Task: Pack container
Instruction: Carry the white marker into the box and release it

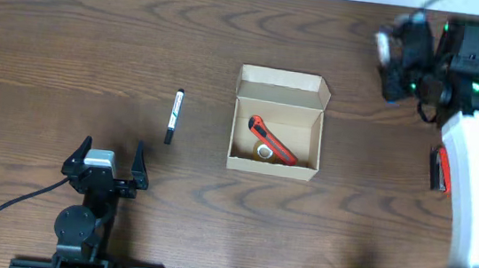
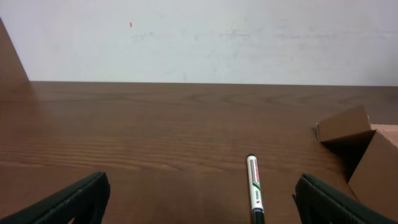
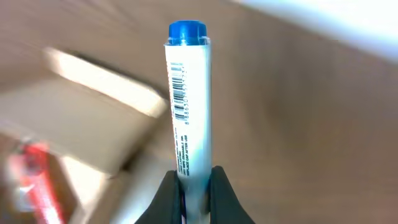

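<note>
Dark wood tabletop [image 1: 71, 36], pale wall behind. The box [image 1: 282, 88] sits open mid-table, flap up at the back, with a red cutter [image 1: 272, 141] lying inside. Left fingers [image 1: 84, 149] are well above the table, spread wide, nothing between them. Right fingers [image 3: 166, 196] are over the far right corner, pinching a blue-capped marker [image 3: 188, 93] by its bottom end. A pen [image 1: 174, 115] lies left of the box.

Left gripper [image 1: 111, 153] spread wide; right gripper [image 3: 194, 186] pinched closed.
</note>
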Action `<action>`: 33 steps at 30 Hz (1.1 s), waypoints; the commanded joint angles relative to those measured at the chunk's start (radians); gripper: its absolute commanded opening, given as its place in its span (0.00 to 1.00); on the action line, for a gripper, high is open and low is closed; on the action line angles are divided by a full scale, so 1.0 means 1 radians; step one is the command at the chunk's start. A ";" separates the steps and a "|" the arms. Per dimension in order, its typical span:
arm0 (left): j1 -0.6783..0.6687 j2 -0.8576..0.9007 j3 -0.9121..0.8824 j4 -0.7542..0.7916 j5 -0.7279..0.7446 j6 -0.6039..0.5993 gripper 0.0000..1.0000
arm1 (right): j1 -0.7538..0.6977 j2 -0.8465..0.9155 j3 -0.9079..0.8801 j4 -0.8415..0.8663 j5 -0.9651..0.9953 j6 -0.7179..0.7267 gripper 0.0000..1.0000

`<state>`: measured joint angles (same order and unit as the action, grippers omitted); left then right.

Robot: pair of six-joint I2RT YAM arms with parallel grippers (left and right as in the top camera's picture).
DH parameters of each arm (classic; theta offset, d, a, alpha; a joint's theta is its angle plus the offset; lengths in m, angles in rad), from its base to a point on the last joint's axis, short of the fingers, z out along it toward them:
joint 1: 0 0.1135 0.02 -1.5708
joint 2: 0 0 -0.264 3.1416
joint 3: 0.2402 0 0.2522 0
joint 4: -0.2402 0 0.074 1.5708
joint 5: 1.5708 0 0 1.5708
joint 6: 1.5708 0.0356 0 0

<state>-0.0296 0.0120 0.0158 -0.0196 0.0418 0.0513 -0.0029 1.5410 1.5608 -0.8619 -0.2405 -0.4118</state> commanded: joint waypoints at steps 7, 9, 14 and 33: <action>0.003 -0.007 -0.011 -0.055 -0.015 -0.007 0.95 | 0.323 -0.003 0.074 -0.188 0.024 -0.382 0.01; 0.003 -0.007 -0.011 -0.055 -0.016 -0.007 0.95 | 0.374 0.016 0.074 -0.192 0.062 -0.382 0.01; 0.003 -0.007 -0.011 -0.055 -0.016 -0.007 0.95 | 0.443 0.093 0.074 -0.221 0.087 -0.425 0.01; 0.003 -0.007 -0.011 -0.055 -0.016 -0.007 0.95 | 0.462 0.463 0.073 -0.280 0.023 -0.492 0.01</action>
<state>-0.0296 0.0120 0.0158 -0.0196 0.0418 0.0513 0.4515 1.9602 1.6390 -1.1465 -0.1913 -0.8799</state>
